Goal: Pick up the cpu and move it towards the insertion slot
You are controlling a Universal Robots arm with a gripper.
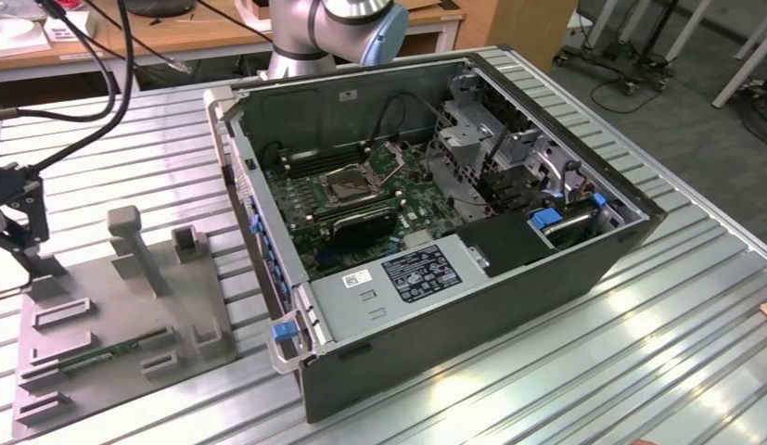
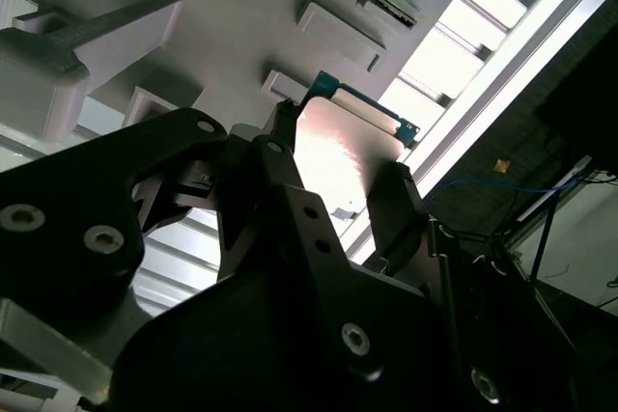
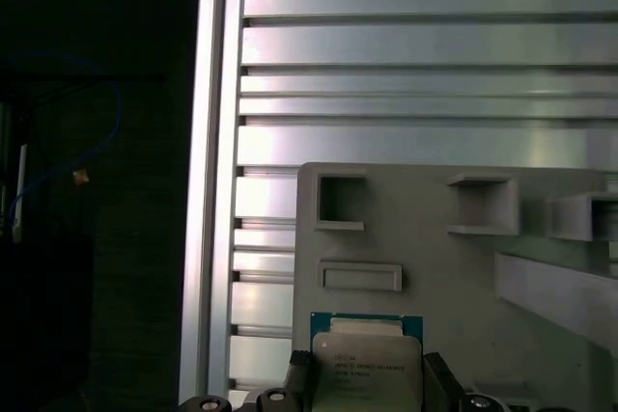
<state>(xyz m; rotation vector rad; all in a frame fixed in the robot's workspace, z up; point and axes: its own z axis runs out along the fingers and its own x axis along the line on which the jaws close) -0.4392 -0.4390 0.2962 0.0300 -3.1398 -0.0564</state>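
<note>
Your claw (image 3: 367,388) clamps the flat, square, silvery cpu (image 3: 367,359) over the grey moulded tray (image 3: 444,277) on the ribbed metal table (image 3: 435,45), well apart from the metal-framed insertion slot (image 1: 352,184) inside the open computer case (image 1: 482,315).

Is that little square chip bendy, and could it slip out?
Probably stiff: the cpu looks like a flat, metal-topped plate. Likely light, since it is smaller than the gripper pinching its edges. Its shiny top looks smooth, so it might slip if squeezed loosely.
</note>
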